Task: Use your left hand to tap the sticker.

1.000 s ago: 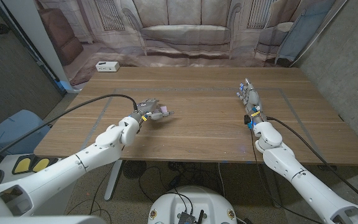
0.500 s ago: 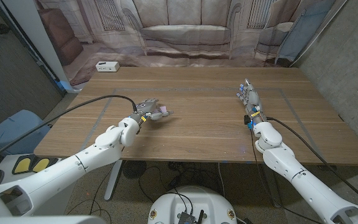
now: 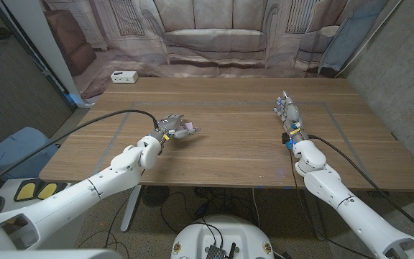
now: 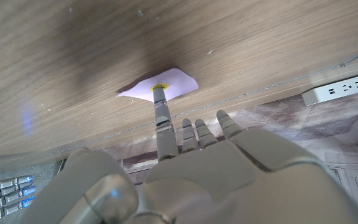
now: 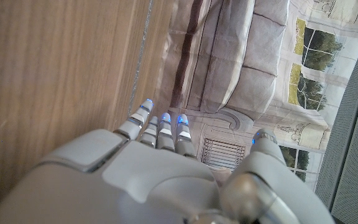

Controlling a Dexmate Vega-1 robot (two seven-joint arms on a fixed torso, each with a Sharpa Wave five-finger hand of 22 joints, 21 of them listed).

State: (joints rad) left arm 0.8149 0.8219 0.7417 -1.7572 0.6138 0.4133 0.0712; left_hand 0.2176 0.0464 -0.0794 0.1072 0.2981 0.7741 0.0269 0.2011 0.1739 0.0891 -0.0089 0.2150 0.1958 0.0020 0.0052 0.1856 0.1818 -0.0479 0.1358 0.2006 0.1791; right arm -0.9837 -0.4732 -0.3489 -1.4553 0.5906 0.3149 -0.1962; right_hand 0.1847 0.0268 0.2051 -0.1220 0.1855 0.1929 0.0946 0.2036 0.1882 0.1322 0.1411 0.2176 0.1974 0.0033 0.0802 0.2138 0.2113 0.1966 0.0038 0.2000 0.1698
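Observation:
A pale pink sticker (image 3: 184, 132) with a small yellow mark lies on the wooden table (image 3: 236, 155), left of the middle. My left hand (image 3: 169, 125) hovers right at it with its fingers stretched out. In the left wrist view one fingertip (image 4: 160, 93) of my left hand (image 4: 191, 168) presses on the yellow mark of the sticker (image 4: 180, 83); the other fingers stay off the wood. My right hand (image 3: 288, 114) stands at the table's right side, fingers apart and holding nothing, also seen as my right hand (image 5: 135, 174) over bare wood.
A white power strip (image 3: 123, 76) lies at the table's far left corner and shows again as the power strip (image 4: 337, 90). A printed sofa backdrop (image 3: 214, 32) hangs behind the table. A blue chair (image 3: 13, 147) stands off the left edge.

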